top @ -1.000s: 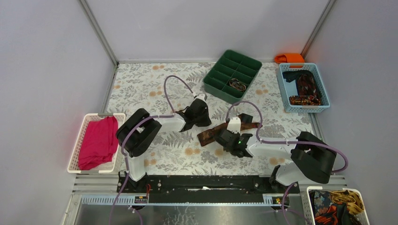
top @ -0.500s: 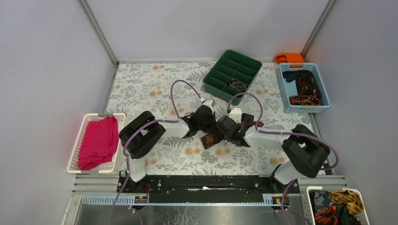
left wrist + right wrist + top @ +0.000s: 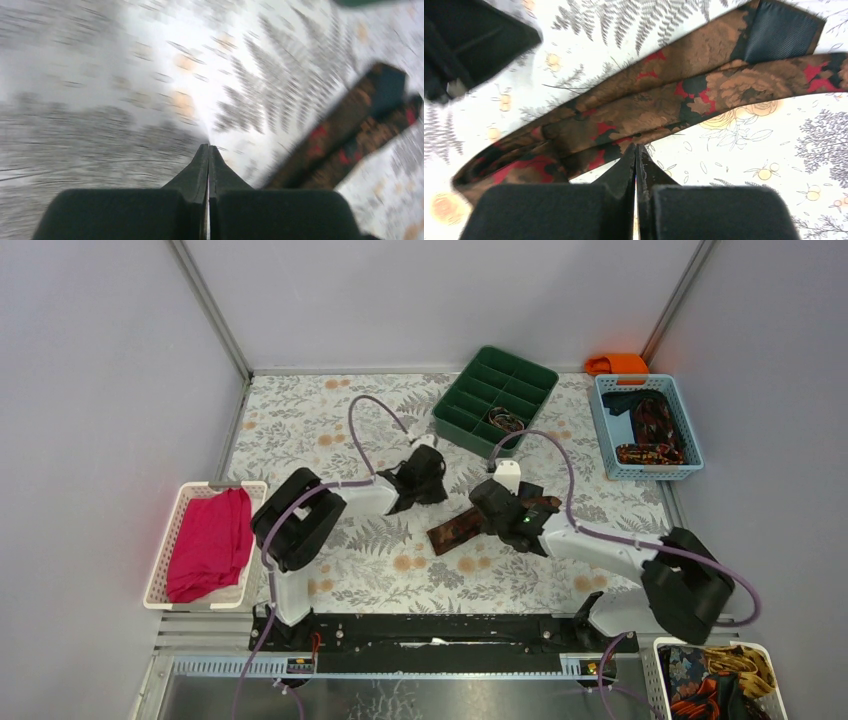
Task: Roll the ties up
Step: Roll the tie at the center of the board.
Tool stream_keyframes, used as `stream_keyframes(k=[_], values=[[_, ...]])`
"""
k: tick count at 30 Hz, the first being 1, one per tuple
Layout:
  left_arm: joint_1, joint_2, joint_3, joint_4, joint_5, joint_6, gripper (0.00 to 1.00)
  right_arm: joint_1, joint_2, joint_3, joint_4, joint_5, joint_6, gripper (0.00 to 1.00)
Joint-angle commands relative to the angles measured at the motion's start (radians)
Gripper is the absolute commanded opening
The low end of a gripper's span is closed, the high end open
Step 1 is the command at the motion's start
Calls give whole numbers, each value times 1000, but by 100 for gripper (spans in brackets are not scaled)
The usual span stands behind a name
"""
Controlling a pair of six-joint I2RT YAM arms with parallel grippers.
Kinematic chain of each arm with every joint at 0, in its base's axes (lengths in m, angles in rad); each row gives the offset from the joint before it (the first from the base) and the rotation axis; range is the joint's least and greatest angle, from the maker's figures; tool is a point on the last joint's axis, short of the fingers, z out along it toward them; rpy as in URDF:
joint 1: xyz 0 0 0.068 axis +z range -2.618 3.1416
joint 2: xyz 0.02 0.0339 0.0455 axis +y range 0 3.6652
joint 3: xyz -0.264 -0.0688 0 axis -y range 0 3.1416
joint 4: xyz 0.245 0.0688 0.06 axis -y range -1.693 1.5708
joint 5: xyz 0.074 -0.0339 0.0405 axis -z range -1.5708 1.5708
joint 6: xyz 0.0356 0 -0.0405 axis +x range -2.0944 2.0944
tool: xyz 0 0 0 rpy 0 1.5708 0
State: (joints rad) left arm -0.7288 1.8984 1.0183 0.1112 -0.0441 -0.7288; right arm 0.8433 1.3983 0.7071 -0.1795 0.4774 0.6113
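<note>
- Now, the tie (image 3: 649, 105) lies flat on the flowered tablecloth (image 3: 330, 420), near the middle of the table and a little toward the right arm. It is doubled over, so two strips run side by side and partly overlap.
- One end shows a dark blue lining (image 3: 781, 30). The opposite end, nearer the left arm, looks rounded like a fold, but I cannot be sure of it.
- The right gripper (image 3: 636, 150) has its fingers pressed together with nothing between them. Its tip stands at the near edge of the tie, about the middle of its length; whether it touches the cloth I cannot tell.
- The left gripper (image 3: 208, 150) is also closed and empty. It is over bare tablecloth, with the tie just beside it; this view is blurred.
- I judge the tie to be light, soft and limp. It will sag and bend wherever it is lifted, and the smooth woven face will probably slide easily on itself and on the fingers.
- The two layers can shift apart, so a pinch on one strip only would likely pull the doubling open.
- The better place to take hold seems to be one end, across the full width and through both layers, while the other gripper presses the length down.
- A grip in the middle would give no start for a roll.
- Other ties (image 3: 655, 420) lie in the blue basket (image 3: 605, 430), well apart.
</note>
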Motion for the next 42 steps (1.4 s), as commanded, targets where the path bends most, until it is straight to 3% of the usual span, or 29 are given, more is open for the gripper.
stream_keyframes(k=[1,8,14,20,25,30,36,42], values=[[70,-59,28,-199,-189,15,0,26,-144,8,-48,4,-51,0],[68,-464,-212,-172,-271,-89,0,189,-187,139,-173,106,-132,2],[66,-848,-460,-165,-266,-217,0,281,-65,268,-218,105,-187,19],[67,-1135,-461,-316,-424,-201,0,359,123,398,-266,114,-202,41],[66,-1172,-450,-362,-430,-189,0,382,240,472,-282,98,-186,59],[66,-1152,-449,-363,-421,-175,0,385,307,502,-315,111,-148,65],[66,-1133,-452,-344,-407,-151,0,384,325,482,-311,163,-124,85],[67,-1112,-456,-332,-407,-141,0,380,357,471,-296,170,-117,86]])
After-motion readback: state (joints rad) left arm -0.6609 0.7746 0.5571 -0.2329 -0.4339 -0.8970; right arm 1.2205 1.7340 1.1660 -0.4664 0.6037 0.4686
